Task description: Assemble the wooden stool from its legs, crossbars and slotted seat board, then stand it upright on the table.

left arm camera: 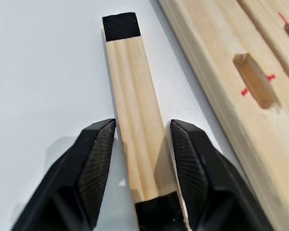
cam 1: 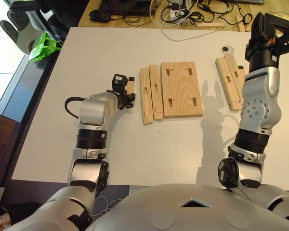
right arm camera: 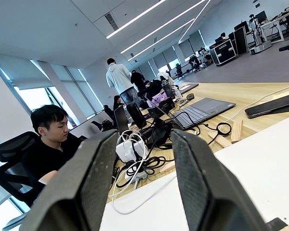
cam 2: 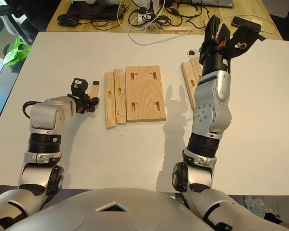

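Two pairs of legs flank the slotted seat board [cam 1: 182, 89] on the white desk [cam 1: 111, 53], the left pair [cam 1: 151, 94] touching its edge, the right pair [cam 1: 226, 77] well apart and partly hidden by the raised right arm; all lie flat, long axes running away from the robot; a black-tipped crossbar [left arm camera: 137, 120] lies parallel beside the left pair; the left gripper [left arm camera: 142, 130] straddles its near end, parted, perhaps not quite touching; the right gripper [right arm camera: 143, 137] is aloft, half open, holding nothing; cables [cam 1: 183, 14] and a mouse [cam 1: 98, 15] lie beyond.
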### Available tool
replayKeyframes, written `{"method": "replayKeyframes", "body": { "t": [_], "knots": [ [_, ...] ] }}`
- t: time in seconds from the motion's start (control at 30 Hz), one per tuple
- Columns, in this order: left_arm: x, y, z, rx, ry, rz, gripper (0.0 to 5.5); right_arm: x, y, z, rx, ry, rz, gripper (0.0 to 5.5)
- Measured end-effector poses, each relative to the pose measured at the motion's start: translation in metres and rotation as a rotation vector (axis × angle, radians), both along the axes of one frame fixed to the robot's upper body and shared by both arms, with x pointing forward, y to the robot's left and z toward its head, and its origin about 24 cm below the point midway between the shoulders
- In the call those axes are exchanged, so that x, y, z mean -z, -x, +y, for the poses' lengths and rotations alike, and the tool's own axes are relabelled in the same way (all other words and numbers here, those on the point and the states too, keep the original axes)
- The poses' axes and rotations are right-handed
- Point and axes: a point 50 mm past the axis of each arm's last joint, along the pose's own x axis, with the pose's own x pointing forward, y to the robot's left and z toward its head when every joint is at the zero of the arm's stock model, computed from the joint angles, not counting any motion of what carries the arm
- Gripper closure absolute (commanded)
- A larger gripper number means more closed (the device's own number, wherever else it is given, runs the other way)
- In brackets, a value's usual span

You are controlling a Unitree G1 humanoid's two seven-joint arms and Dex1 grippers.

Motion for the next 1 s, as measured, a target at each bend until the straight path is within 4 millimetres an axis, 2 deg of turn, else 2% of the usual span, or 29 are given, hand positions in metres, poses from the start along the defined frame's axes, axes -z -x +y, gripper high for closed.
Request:
{"method": "replayKeyframes", "body": {
  "t": [0.1,0.2,0.37,0.47,0.5,0.53,0.63,0.77,0.87,0.93,1.0],
  "knots": [
    [-0.001,-0.002,0.001,0.033,-0.004,0.015,4.19,-0.009,-0.004,0.000,0.007,-0.031,-0.028,3.47],
    [-0.001,-0.003,0.003,0.056,-0.009,0.028,4.21,-0.020,-0.006,0.002,0.004,-0.058,-0.066,3.47],
    [-0.001,-0.002,0.002,0.046,0.054,-0.018,4.21,-0.016,-0.009,0.000,0.009,-0.052,-0.041,3.47],
    [-0.005,-0.005,-0.011,0.025,0.137,-0.114,4.21,-0.013,-0.012,0.002,-0.052,0.017,-0.010,3.47],
    [-0.010,-0.008,-0.015,0.023,0.153,-0.165,4.21,-0.012,-0.013,0.002,-0.080,0.031,0.005,3.24],
    [-0.024,-0.015,-0.023,0.032,0.179,-0.273,4.21,-0.009,-0.014,0.003,-0.136,0.049,0.040,3.07],
    [-0.052,-0.023,-0.028,0.035,0.201,-0.486,4.21,-0.008,-0.016,0.011,-0.311,0.109,0.079,2.67],
    [-0.090,-0.028,-0.033,0.095,0.211,-0.789,4.21,-0.028,-0.016,0.034,-0.618,-0.010,0.040,2.05],
    [-0.104,-0.023,-0.047,0.255,0.231,-0.934,4.21,-0.054,-0.010,0.052,-0.874,-0.097,-0.038,1.56],
    [-0.109,-0.019,-0.053,0.333,0.218,-0.993,4.21,-0.063,-0.009,0.055,-0.947,-0.152,-0.058,1.30],
    [-0.111,-0.015,-0.058,0.389,0.209,-1.031,4.21,-0.066,-0.011,0.056,-0.982,-0.211,-0.052,1.30]
  ]
}}
